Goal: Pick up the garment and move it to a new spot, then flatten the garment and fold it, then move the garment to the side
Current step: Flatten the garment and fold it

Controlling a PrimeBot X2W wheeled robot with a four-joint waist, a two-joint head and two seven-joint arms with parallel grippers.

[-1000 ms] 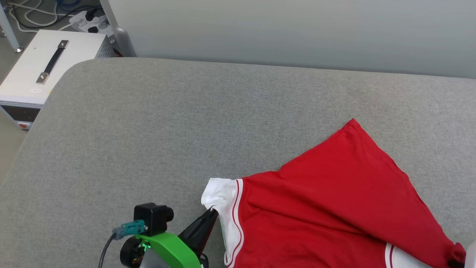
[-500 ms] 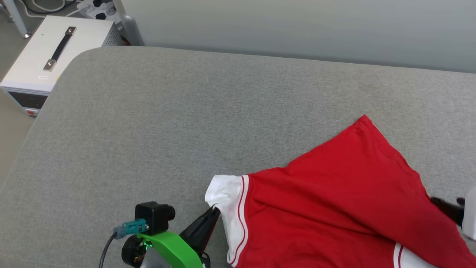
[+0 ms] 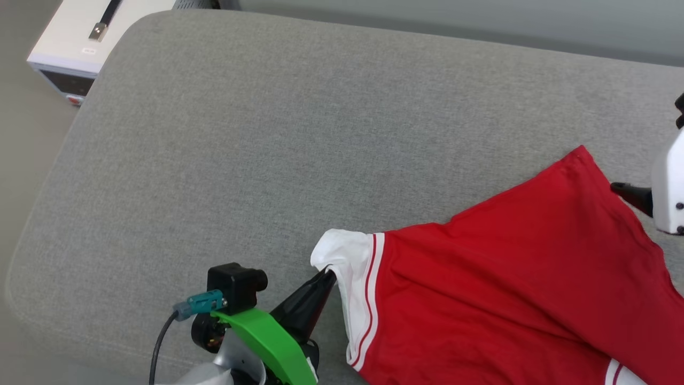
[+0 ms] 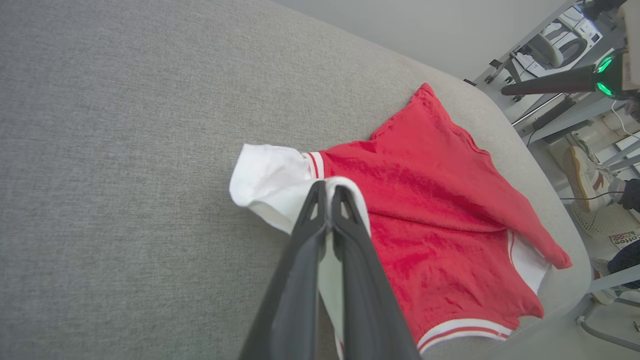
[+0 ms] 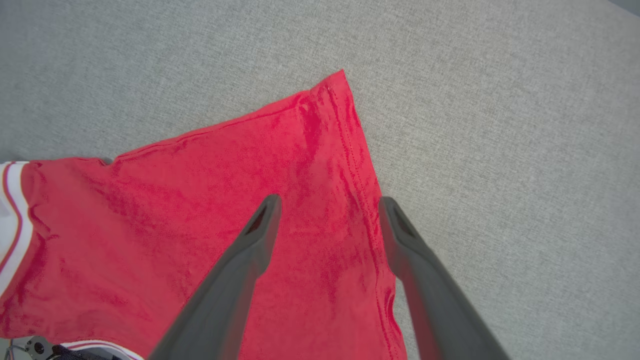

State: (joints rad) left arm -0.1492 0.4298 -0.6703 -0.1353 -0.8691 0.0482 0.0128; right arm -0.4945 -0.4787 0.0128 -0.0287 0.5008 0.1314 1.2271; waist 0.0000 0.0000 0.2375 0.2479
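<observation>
The garment [image 3: 507, 278] is a red shirt with white sleeves, lying rumpled on the grey cushion [image 3: 299, 133] at the lower right of the head view. My left gripper [image 3: 327, 276] is shut on the white sleeve's edge [image 3: 342, 256]; the left wrist view shows the closed tips [image 4: 327, 187] pinching white cloth, with the garment [image 4: 440, 200] spread beyond. My right gripper [image 5: 327, 205] hangs open above the garment's red hem [image 5: 320, 165], nothing between its fingers. One dark finger [image 3: 633, 195] of it shows at the right edge of the head view.
A white box [image 3: 91, 43] with a black handle stands on the floor off the cushion's far left corner. The cushion's left and near edges are rounded. Bare grey cushion [image 5: 500, 125] lies to the hem's right. Metal stands, cables and a shoe [image 4: 582, 175] lie beyond the cushion's end.
The head camera has tilted down and shifted. My right gripper has let go of the garment's right end, opened wide and risen above the hem. The left gripper keeps hold of the sleeve.
</observation>
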